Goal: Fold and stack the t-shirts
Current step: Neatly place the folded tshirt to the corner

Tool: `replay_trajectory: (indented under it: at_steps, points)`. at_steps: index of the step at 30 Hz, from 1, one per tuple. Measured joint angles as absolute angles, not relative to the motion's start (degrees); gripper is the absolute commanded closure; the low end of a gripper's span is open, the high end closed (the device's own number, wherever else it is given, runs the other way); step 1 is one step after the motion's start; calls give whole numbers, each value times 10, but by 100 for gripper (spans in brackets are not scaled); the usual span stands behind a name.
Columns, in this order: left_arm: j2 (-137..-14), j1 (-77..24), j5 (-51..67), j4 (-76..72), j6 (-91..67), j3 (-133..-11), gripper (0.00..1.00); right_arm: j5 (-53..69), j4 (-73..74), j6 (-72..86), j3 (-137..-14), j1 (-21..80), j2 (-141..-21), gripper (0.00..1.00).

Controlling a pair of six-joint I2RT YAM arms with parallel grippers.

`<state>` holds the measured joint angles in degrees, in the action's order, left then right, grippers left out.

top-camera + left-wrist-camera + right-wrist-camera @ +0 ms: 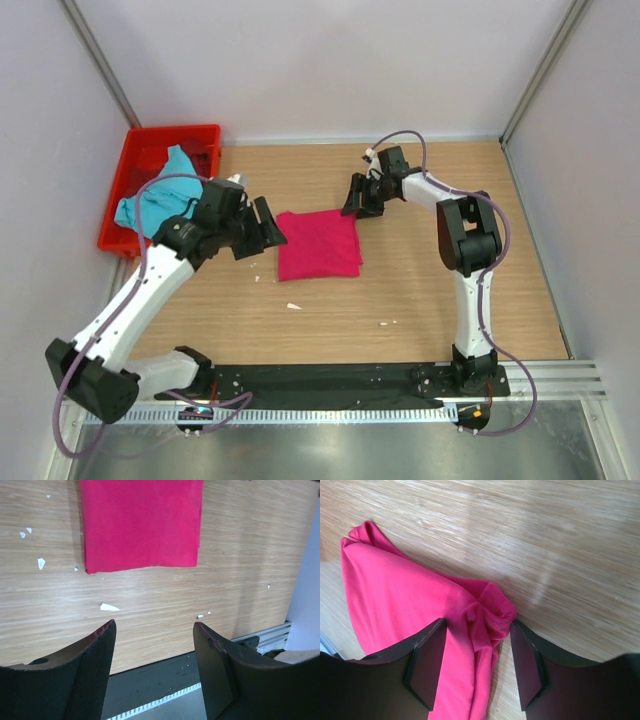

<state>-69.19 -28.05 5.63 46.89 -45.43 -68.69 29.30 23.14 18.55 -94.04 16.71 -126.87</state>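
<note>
Fingers [95,665] of the left gripper [272,232] stand wide apart and hold nothing, raised high, clear of the folded magenta-pink t-shirt [318,245] on the worktop [430,290]. We see the right gripper [477,625] with its fingers around a bunched corner of this shirt; we cannot tell if they pinch it. The turquoise-blue t-shirt [150,203] lies in the red crate [160,135]

One pink t-shirt [318,245], one turquoise t-shirt [158,196], one red crate [150,138], one left hand [155,626], one right hand [477,624], several white scraps [293,306].
</note>
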Motion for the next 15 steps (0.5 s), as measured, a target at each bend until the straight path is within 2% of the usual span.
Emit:
replay_trajectory:
  at_steps: [8, 9, 11, 15]
  points:
    - [-610, -281, 43, 518, -482, -684, 39, 304, 206, 215, -935, 167, -1283, 77]
    - [-604, -281, 41, 522, -485, -683, 39, 305, 205, 218, -935, 167, -1284, 86]
    - [-588, -281, 38, 531, -491, -677, 39, 306, 204, 227, -935, 167, -1285, 97]
    - [-564, -281, 35, 547, -498, -666, 41, 298, 201, 251, -935, 167, -1286, 99]
